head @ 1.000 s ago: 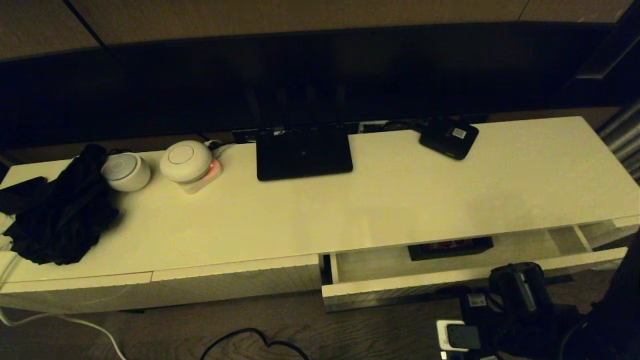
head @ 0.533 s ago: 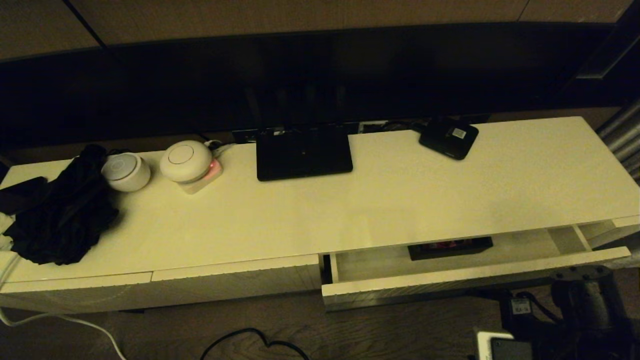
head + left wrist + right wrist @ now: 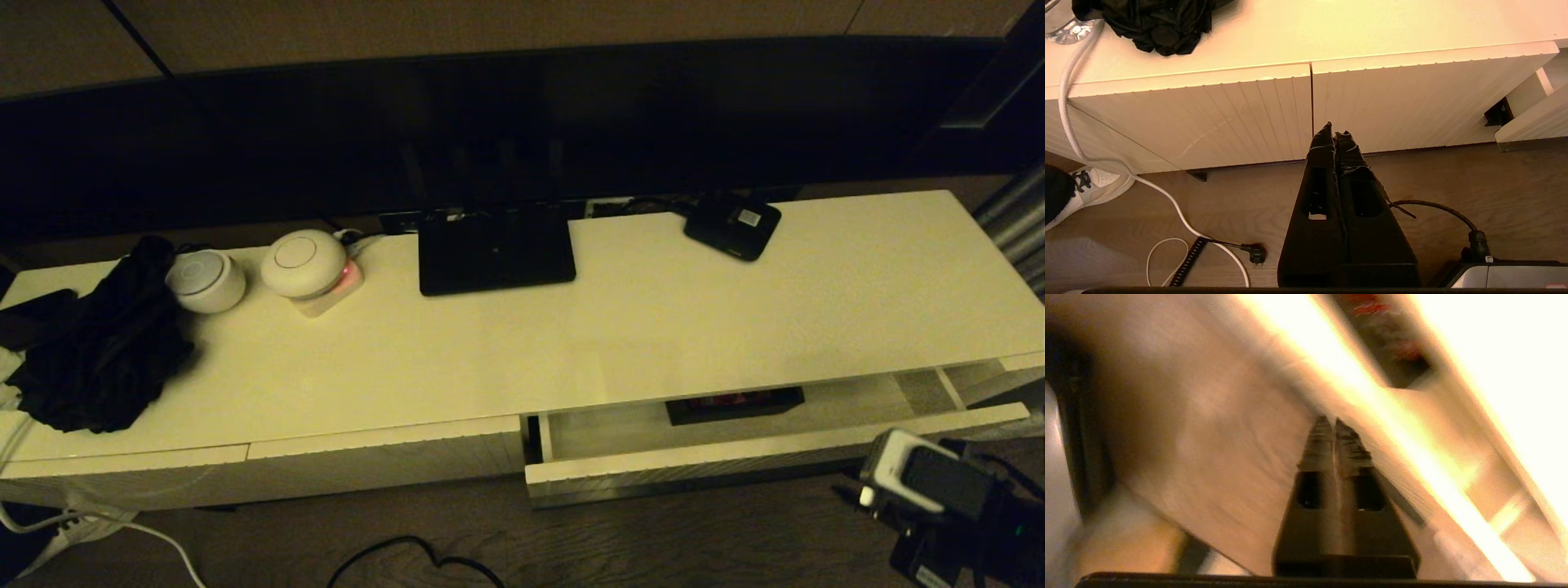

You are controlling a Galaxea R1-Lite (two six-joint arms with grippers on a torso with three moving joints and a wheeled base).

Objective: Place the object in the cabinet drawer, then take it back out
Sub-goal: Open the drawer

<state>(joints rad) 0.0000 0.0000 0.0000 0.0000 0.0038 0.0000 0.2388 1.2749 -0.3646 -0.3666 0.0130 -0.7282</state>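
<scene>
The box [image 3: 735, 404] lies inside the open drawer [image 3: 767, 449], toward the back of it, and only its front strip with a hint of red shows in the head view, since the cabinet top [image 3: 571, 343] overhangs and hides the rest. In the right wrist view the box [image 3: 1392, 347] is a blurred dark shape with red patches past the drawer's bright front edge [image 3: 1372, 400]; its dividers cannot be made out. The drawer is pulled partway out, its ribbed front facing the floor side and its pale interior bare beside the box; the far right end of the drawer is just inside the head view's edge. The right claw [image 3: 1329, 426] hangs low in front of the drawer, apart from the box, its two fingers pressed together with nothing between them; in the head view only the arm's wrist [image 3: 931, 482] shows, just outside the drawer front at the lower right, and the fingers there are hidden. The left claw [image 3: 1334, 132] is also closed and empty, hovering over the wooden floor before the two shorter drawer fronts [image 3: 1306, 110], well to the left of the open drawer. On the cabinet top behind the drawer sit a flat black router [image 3: 496, 249] and a small black device [image 3: 733, 226]; farther left are two white round gadgets [image 3: 304, 263] and a heap of black cloth [image 3: 102, 347], its left edge cut off.
</scene>
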